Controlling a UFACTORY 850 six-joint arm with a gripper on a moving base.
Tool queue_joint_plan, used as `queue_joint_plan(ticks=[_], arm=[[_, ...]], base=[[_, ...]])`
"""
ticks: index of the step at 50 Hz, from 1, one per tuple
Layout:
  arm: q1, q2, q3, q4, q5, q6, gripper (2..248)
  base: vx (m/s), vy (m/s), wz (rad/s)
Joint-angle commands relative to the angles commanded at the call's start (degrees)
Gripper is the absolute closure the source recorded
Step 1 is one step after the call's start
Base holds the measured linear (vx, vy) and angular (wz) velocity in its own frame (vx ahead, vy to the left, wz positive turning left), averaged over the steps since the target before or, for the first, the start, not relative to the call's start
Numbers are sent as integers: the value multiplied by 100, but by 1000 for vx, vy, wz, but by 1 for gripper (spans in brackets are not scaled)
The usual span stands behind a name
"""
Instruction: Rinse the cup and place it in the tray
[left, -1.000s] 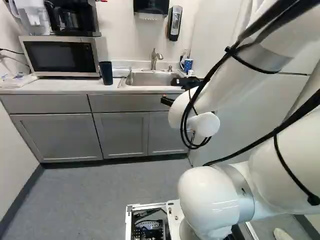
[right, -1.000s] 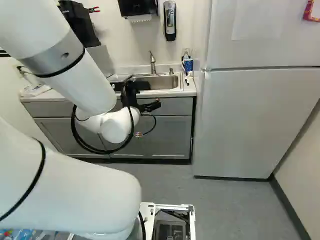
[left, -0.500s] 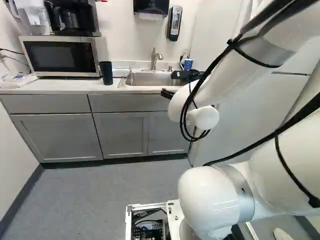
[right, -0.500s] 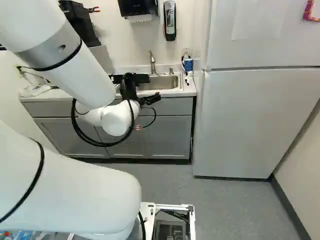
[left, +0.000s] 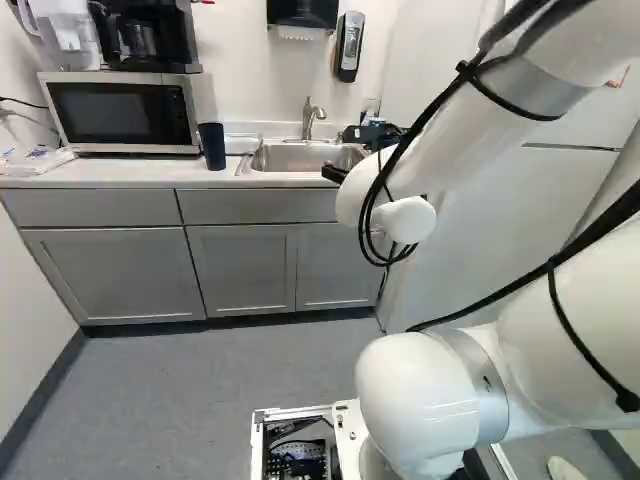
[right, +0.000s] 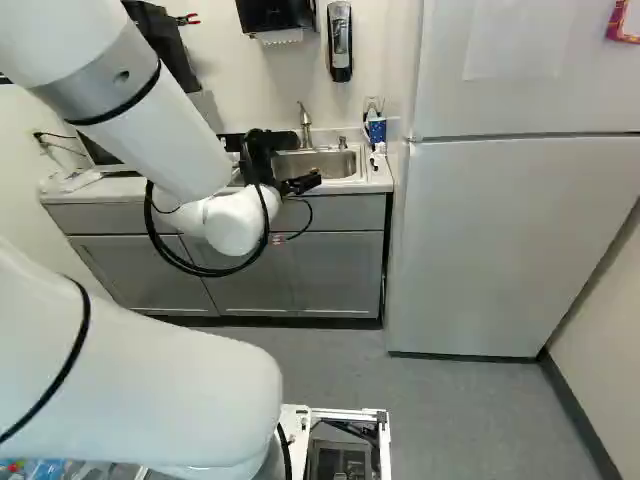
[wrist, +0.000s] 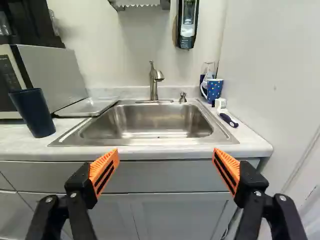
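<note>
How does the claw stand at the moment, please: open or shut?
Open: in the wrist view, the claw's two orange-padded fingers stand wide apart, with nothing gripped between them.

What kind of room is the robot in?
It looks like a small kitchen, maybe a break room. You can see a metal sink with a faucet, a microwave on the counter, and a big fridge.

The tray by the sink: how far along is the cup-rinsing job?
Nothing looks done: the tray holds no cup. The open gripper has nothing in hand. Remaining: grasp the cup (dark tumbler or patterned mug), rinse it, probably under the faucet, place it.
</note>
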Motion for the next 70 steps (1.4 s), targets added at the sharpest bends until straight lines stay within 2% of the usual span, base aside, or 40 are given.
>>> queue_joint_plan(ticks=[35,70], arm=[[1,-140,-571,0,-216,0,3],[1,-309,-1159,0,-781,0,3]], base=[[0,0,0],[0,0,0]])
